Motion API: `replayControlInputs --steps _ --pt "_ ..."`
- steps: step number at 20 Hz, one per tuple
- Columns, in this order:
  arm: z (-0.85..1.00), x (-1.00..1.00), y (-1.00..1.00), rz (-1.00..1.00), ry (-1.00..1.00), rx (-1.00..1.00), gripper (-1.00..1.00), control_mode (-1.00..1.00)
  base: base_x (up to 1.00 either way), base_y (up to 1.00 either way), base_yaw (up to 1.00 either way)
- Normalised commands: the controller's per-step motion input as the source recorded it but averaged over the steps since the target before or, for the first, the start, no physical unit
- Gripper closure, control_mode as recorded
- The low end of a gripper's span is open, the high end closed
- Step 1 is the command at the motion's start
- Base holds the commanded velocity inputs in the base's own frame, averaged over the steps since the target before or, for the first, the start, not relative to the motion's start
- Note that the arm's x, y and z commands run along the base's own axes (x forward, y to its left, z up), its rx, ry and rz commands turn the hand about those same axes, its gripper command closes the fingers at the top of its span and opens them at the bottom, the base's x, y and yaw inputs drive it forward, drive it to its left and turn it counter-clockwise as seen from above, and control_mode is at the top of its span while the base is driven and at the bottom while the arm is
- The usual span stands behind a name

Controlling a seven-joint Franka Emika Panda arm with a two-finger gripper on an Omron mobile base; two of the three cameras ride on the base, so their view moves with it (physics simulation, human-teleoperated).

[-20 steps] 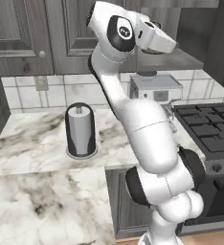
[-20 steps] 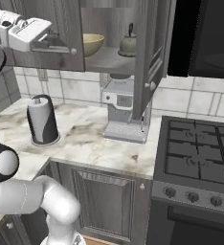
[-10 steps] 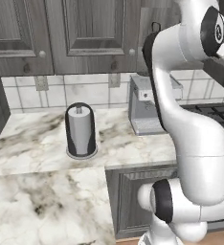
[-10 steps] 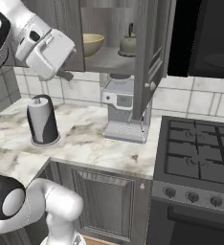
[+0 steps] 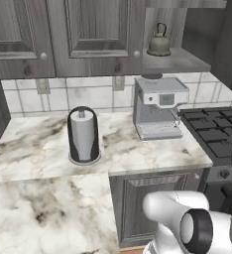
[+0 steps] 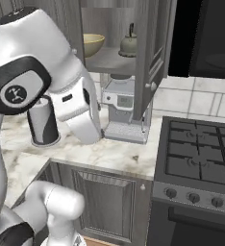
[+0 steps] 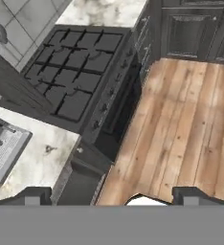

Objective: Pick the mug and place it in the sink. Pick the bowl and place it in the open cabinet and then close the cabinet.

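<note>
Your gripper (image 7: 111, 195) stood wide open with nothing between its fingertips (image 7: 32, 195), looking down over the black stove (image 7: 75, 76) and the wooden floor (image 7: 181, 119). One corner of the coffee machine's tray (image 7: 4, 153) lay on the marble counter (image 7: 42, 162) just beside the stove.

You could see the bowl (image 6: 92, 44) sitting upright, mouth up, on the shelf of the open cabinet (image 6: 155, 53), left of a kettle (image 6: 129, 42). As it is round, it had no long axis to speak of. The cabinet door hung open, swung out toward you, its knob (image 6: 153, 86) near the lower edge.

Below the shelf stood the coffee machine (image 5: 158, 106), and well left of it the paper towel roll (image 5: 83, 135) stood upright on the counter. Your white arm (image 6: 61, 96) crossed in front of that roll.
</note>
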Motion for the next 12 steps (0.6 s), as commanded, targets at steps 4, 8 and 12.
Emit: replayControlInputs --steps 4,8,12 --pt "-0.99 -0.37 -1.0 0.57 -0.63 0.01 -1.0 -1.0 0.0 0.0 0.0" --pt "-0.31 -0.01 -1.0 0.61 -0.6 0.08 -1.0 -1.0 0.0 0.0 0.0" --pt "0.1 0.2 -0.83 0.53 -0.19 0.22 -1.0 -1.0 0.0 0.0 0.0"
